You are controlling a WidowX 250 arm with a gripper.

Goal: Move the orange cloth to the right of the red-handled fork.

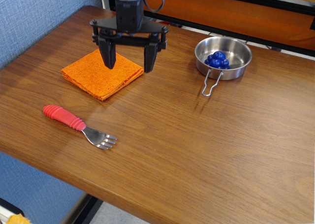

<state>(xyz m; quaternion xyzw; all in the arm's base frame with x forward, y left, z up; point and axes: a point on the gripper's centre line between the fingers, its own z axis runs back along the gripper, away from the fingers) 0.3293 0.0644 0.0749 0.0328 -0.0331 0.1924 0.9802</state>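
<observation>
- Biggest thing here is the wooden table, brown with a visible grain, running from the blue wall on the left out past the right edge of the shot. It's a bit glossy, so you get some light glare near the right side.
- Next up is the black robot arm coming down from the top, ending in the gripper. Its two fingers point straight down and are spread wide apart, nothing between them. The finger on the left of the shot hangs over the far right part of the cloth, and the other one sits just off the cloth's right corner. I can't tell if the tips are actually touching the fabric or just hanging above it.
- The orange cloth lies flat and folded at the back left of the table, turned like a diamond, with layered edges showing on the near-right side. It's behind the fork, well apart from it.
- Over on the right at the back there's a small steel pan with a wire handle folded out toward the front, and a clump of blue balls inside.
- Smallest is the red-handled fork, lying flat near the front left edge, handle pointing left and back, tines pointing right and forward.
</observation>
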